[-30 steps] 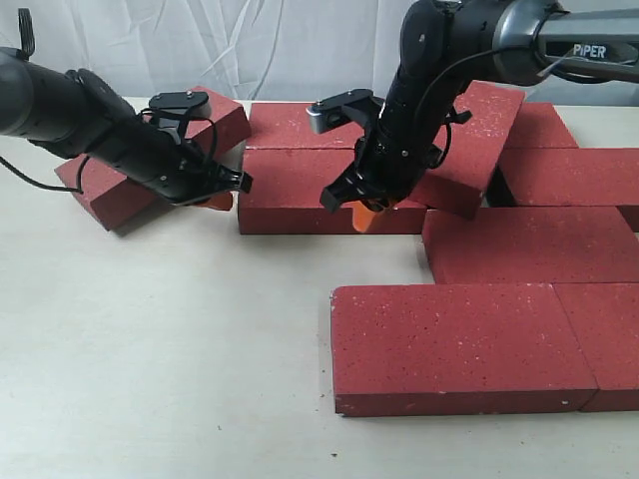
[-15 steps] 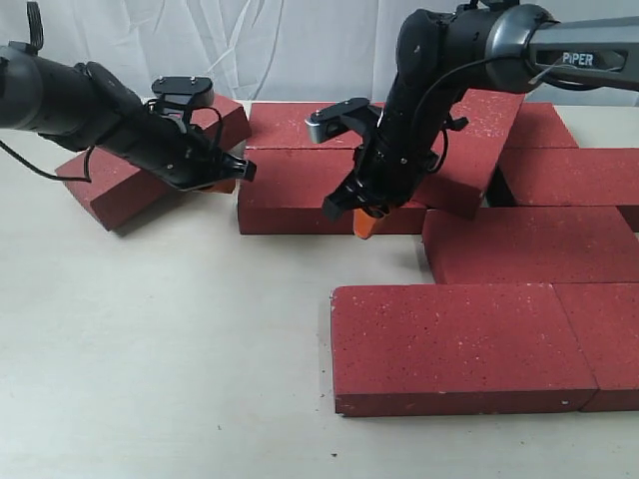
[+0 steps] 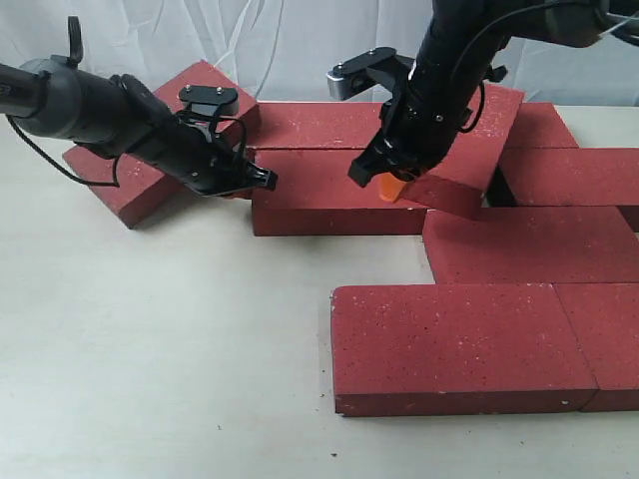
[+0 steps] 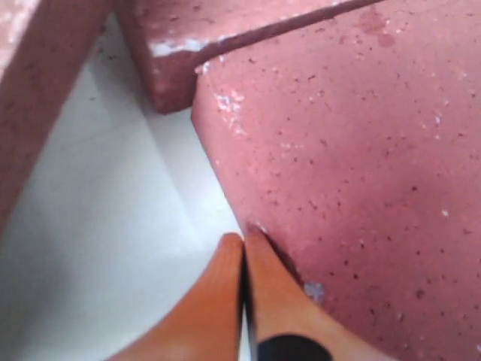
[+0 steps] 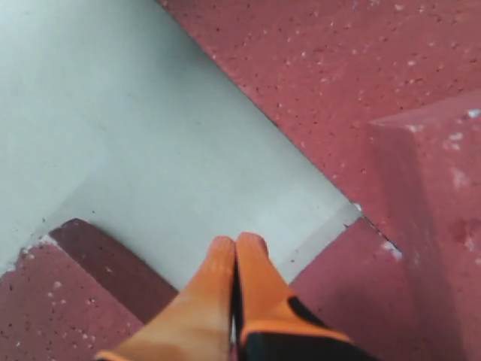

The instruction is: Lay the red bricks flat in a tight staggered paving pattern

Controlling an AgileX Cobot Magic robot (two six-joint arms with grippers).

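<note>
Red bricks lie on the pale bench, most of them flat: two side by side at the front right, one just behind them, and others toward the back. Two are not flat. The slanted brick near the middle leans with its upper end raised over its neighbours, and the far-left brick sits propped at an angle with one end up. The left tool has its orange fingers pressed together with nothing between them, and its tip touches a corner of the flat middle brick at that brick's left end. The right tool is likewise pinched closed and empty. It hangs raised just beside the slanted brick's lower edge, and in the right wrist view its fingers show over a bare patch of bench between bricks.
</note>
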